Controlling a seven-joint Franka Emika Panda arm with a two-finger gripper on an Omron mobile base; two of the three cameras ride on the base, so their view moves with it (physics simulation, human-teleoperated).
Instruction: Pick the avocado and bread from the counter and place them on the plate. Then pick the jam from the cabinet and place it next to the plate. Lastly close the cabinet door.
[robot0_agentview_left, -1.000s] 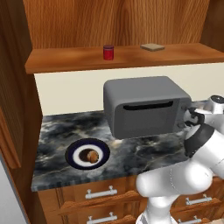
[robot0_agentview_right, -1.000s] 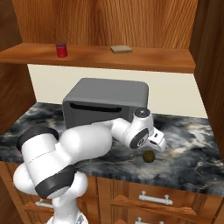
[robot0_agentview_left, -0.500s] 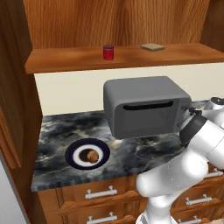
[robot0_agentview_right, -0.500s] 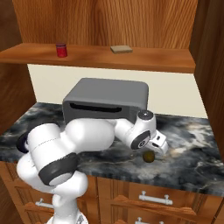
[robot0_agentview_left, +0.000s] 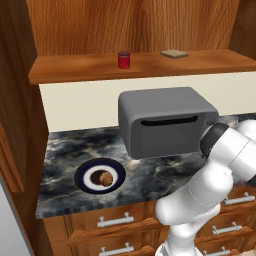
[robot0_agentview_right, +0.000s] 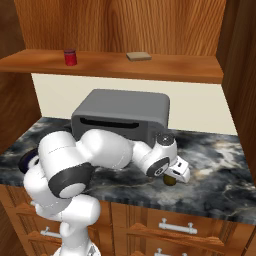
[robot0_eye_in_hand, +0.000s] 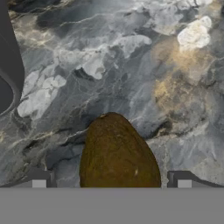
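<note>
Straddling the avocado (robot0_eye_in_hand: 118, 153) with released jaws.
Avocado lies on the marble surface (robot0_eye_in_hand: 131, 65); bread (robot0_agentview_left: 105, 178) sits on the plate (robot0_agentview_left: 83, 176).

A big grey toaster oven (robot0_agentview_left: 165, 120) sits at the back of the counter. A flat tan square slab (robot0_agentview_left: 174, 53) lies on the shelf above it.

**Even, soft rendered light**

All three views are bright and sharp, with no blur, glare or bending at the edges. Light falls from above: the toaster oven (robot0_agentview_left: 167, 120) has a paler top and a darker front, and the wall under the shelf (robot0_agentview_left: 140, 65) is slightly shaded. In the hand view the avocado (robot0_eye_in_hand: 118, 153) casts a soft dark shadow on the counter (robot0_eye_in_hand: 131, 65) beside it.
</note>
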